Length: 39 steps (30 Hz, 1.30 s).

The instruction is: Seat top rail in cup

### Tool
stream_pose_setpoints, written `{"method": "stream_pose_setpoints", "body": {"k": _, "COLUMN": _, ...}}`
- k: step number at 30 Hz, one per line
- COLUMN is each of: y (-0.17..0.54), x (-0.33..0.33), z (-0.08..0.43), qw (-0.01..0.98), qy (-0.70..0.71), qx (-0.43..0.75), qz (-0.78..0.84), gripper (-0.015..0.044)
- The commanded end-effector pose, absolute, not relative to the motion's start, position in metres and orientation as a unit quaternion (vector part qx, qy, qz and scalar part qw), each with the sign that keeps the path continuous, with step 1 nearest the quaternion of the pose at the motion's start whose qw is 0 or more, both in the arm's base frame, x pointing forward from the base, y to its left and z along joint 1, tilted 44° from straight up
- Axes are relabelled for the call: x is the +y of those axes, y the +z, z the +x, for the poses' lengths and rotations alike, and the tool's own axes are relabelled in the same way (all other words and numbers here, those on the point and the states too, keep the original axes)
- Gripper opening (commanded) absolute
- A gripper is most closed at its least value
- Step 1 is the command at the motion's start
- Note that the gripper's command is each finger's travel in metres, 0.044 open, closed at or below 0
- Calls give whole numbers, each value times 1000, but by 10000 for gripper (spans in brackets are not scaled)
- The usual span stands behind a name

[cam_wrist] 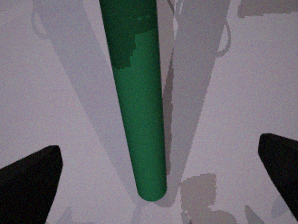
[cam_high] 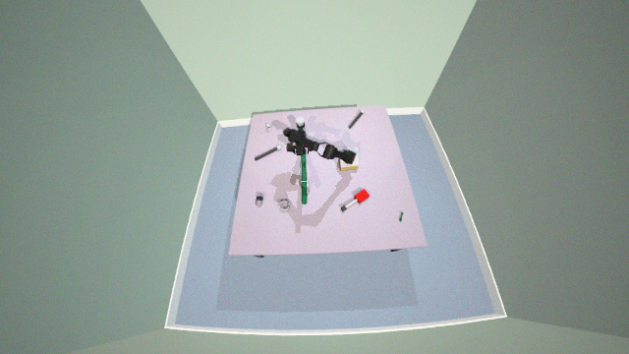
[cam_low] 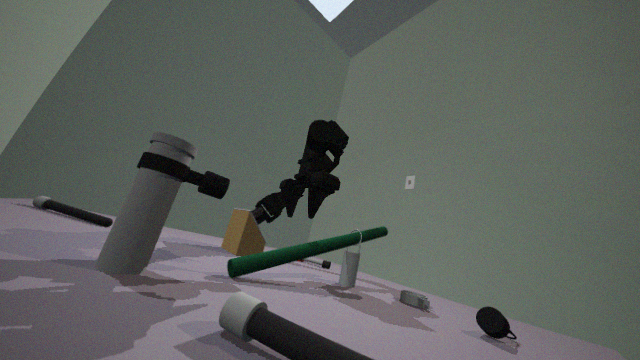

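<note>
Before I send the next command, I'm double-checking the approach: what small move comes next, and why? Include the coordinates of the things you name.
Probably lower the open end effector [cam_low: 301,216] [cam_wrist: 162,149] straight down over the green rail [cam_high: 304,179] [cam_low: 300,251] [cam_wrist: 142,115]: its fingers stand above the rail and, in the wrist view, on either side of it.

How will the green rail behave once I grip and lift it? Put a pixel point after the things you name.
The green rail [cam_high: 304,189] [cam_low: 295,254] [cam_wrist: 142,115] looks stiff, running straight throughout. Being round and smooth, it may roll between the fingers. It will probably pivot at the wire loop [cam_low: 360,240].

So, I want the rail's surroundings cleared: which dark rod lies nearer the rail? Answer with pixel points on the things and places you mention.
The near rod [cam_high: 265,153] [cam_low: 300,336], its white end towards the rail [cam_high: 304,193] [cam_low: 300,252] [cam_wrist: 143,115]; the far rod's [cam_high: 356,120] [cam_low: 77,212] white end points away.
</note>
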<state>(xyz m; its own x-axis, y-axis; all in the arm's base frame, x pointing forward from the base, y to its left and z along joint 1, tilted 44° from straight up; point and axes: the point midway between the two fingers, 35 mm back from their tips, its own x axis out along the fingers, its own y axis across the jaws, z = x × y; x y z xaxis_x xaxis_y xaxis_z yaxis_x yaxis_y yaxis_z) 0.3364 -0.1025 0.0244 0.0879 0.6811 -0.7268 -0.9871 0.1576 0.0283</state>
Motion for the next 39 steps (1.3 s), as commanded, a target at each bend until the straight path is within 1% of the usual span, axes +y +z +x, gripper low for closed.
{"method": "stream_pose_setpoints", "body": {"k": 1, "y": 21, "x": -99, "z": 337, "qw": 677, "qy": 621, "qx": 290, "qz": -270, "gripper": 440}}
{"method": "stream_pose_setpoints", "body": {"k": 6, "y": 19, "x": -97, "z": 337, "qw": 677, "qy": 621, "qx": 290, "qz": -270, "gripper": 440}}
{"method": "stream_pose_setpoints", "body": {"k": 12, "y": -4, "x": -75, "z": 339, "qw": 677, "qy": 621, "qx": 289, "qz": -269, "gripper": 440}}
{"method": "stream_pose_setpoints", "body": {"k": 39, "y": -31, "x": -50, "z": 342, "qw": 677, "qy": 621, "qx": 289, "qz": -269, "gripper": 440}}
